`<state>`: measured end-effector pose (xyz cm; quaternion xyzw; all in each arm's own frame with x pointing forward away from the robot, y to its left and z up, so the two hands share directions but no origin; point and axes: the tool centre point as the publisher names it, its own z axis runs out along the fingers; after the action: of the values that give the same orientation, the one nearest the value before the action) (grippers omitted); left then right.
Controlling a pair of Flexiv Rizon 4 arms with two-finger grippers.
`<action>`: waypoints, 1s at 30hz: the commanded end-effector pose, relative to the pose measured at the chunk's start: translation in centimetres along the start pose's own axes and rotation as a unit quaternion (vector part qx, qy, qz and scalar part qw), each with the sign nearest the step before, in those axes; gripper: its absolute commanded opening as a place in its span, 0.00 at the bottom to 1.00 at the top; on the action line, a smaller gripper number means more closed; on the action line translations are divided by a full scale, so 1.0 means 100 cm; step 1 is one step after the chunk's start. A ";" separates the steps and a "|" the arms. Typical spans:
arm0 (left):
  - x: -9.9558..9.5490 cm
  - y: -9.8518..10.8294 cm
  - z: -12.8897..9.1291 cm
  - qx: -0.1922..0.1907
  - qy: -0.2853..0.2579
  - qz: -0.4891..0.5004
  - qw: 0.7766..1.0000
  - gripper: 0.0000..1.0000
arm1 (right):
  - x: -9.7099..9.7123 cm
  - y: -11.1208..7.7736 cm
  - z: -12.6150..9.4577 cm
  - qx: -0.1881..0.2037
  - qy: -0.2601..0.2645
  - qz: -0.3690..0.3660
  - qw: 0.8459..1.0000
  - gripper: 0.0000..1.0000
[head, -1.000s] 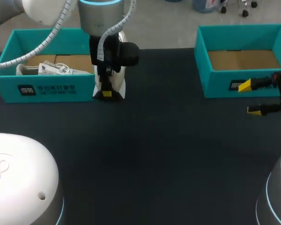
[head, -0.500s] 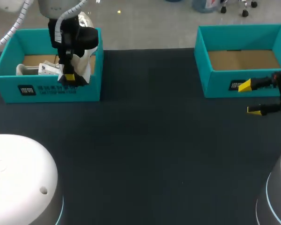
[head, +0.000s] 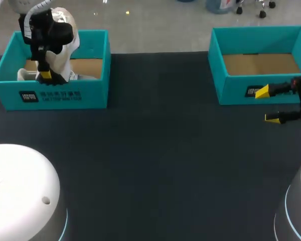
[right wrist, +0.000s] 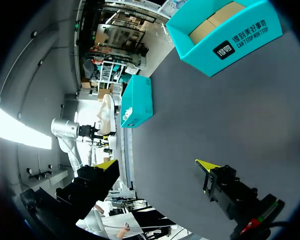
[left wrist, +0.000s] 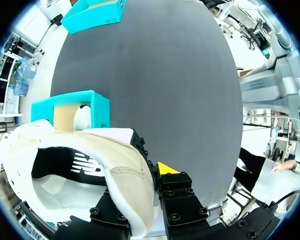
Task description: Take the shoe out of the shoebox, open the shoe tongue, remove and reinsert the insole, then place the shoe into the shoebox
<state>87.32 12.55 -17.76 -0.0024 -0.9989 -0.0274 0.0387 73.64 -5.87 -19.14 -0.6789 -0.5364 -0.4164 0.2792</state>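
A white and cream shoe (head: 64,54) hangs upright over the left teal shoebox (head: 65,94), toe pointing to the back. My left gripper (head: 46,75) is shut on the shoe's rim. In the left wrist view the shoe (left wrist: 85,165) fills the space at my left gripper (left wrist: 142,175), with the fabric pinched between the fingers and the left shoebox (left wrist: 99,107) just beyond. My right gripper (head: 267,105) stands open in front of the right teal shoebox (head: 231,90), with nothing between its fingers. The right wrist view shows my right gripper (right wrist: 157,164) open over bare table.
White paper or packing (head: 24,75) lies inside the left shoebox. The right shoebox (right wrist: 225,35) shows only its cardboard floor. Dark table mat (head: 155,150) stretches between the two boxes.
My left arm has carried the shoe left and back, from the front right corner of the left shoebox to above its inside. The right arm has stayed put.
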 end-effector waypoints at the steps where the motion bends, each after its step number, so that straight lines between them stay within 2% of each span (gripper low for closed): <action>1: -0.014 0.025 -0.002 0.010 0.003 -0.009 1.000 0.00 | 0.001 -0.001 0.000 0.000 -0.002 0.001 1.000 1.00; 6: -0.030 0.049 -0.001 0.009 0.002 -0.028 1.000 0.00 | 0.001 -0.001 0.000 0.000 -0.002 0.001 1.000 1.00; 16: -0.060 0.075 0.013 -0.027 0.013 -0.027 0.999 0.00 | 0.001 -0.001 0.000 0.000 -0.002 0.001 1.000 1.00; 24: -0.087 0.098 0.023 -0.014 0.015 -0.022 1.000 0.00 | 0.001 -0.001 0.000 0.000 -0.002 0.001 1.000 1.00; 30: -0.107 0.112 0.021 -0.003 0.021 -0.025 0.999 0.00 | 0.001 -0.001 0.000 0.000 -0.002 0.001 1.000 1.00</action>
<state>96.70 23.42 -20.30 0.0227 -0.9982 -0.0342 0.0447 73.64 -5.87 -19.14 -0.6789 -0.5364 -0.4164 0.2793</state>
